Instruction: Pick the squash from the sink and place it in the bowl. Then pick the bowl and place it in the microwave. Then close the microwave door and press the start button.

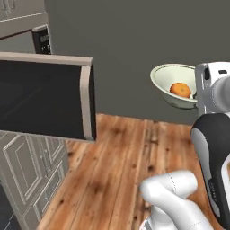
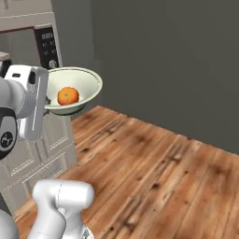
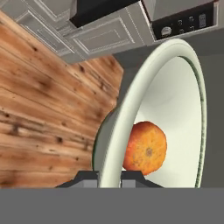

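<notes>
Bowl (image 3: pixel 175 100) is held off the wood floor (image 2: pixel 154 168), its rim pinched by the tool (image 3: pixel 109 177), jaws nearly closed. Squash (image 1: pixel 180 90) sits inside bowl. Microwave door (image 1: pixel 45 96) is swung open to the left; control panel (image 2: pixel 46 46) seen just behind bowl.

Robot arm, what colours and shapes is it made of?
The rounded white arm looks like fat, smooth tubes joined by elbow-like bends. One upper link has a glossy black panel with a white edge. The white hand block is boxy with small dark slots, and a small logo marks a dark joint. The two dark fingers are small and stubby. No loose cables show.
</notes>
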Robot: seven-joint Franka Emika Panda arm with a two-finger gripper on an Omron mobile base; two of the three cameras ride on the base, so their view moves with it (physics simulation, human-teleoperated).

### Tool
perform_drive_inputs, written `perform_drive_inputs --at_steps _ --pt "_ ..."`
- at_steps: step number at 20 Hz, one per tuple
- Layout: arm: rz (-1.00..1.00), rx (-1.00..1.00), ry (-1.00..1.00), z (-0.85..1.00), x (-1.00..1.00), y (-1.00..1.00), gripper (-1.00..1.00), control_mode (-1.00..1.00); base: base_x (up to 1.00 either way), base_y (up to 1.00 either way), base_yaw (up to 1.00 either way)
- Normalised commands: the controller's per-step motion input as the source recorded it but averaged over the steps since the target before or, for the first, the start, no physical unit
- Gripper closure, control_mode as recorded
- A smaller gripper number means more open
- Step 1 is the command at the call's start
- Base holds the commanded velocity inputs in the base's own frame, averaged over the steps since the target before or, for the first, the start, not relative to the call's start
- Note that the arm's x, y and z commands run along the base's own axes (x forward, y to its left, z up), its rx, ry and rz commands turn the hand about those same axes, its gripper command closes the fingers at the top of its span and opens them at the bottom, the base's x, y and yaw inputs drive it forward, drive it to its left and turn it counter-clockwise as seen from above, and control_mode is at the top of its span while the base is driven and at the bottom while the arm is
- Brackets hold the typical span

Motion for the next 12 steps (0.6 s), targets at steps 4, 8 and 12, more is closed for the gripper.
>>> perform_drive_inputs --at_steps 4,8,12 --pt "0.0 0.0 0.0 0.0 0.0 0.0 1.0 1.0 0.45 -0.38 0.61" --pt "0.0 0.0 0.0 0.0 0.0 0.0 1.0 1.0 0.43 -0.41 0.61" --pt "0.0 0.0 0.0 0.0 0.0 0.0 1.0 1.0 0.32 -0.46 0.6"
